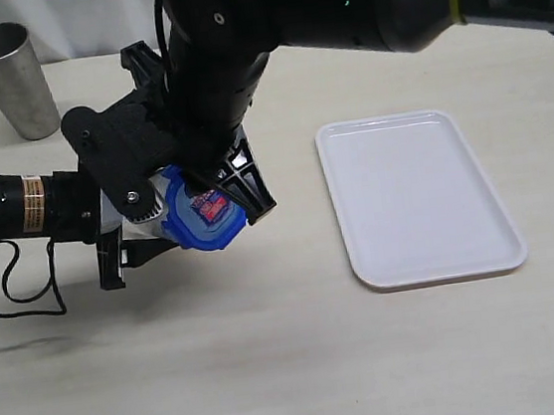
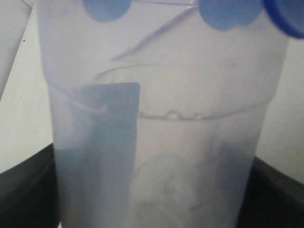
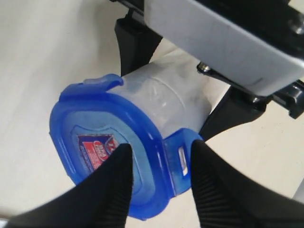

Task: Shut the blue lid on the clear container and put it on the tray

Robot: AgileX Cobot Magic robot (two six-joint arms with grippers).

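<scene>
The clear container (image 2: 161,118) lies sideways just above the table, and my left gripper (image 1: 146,220) is shut on its body. It fills the left wrist view, with dark fingers (image 2: 28,190) at its sides. The blue lid (image 1: 203,216) with its red-and-white sticker sits on the container's mouth, facing the table's front. My right gripper (image 3: 160,147) reaches down from above and is part open across the lid's (image 3: 90,128) rim: one finger lies on the lid's top face, the other presses a side flap (image 3: 183,156) against the container (image 3: 166,90). The white tray (image 1: 421,196) lies to the right.
A grey metal cup (image 1: 10,78) stands at the back left corner. The left arm's black cable (image 1: 26,286) loops on the table at the left. The right arm's bulky body (image 1: 334,1) spans the top of the exterior view.
</scene>
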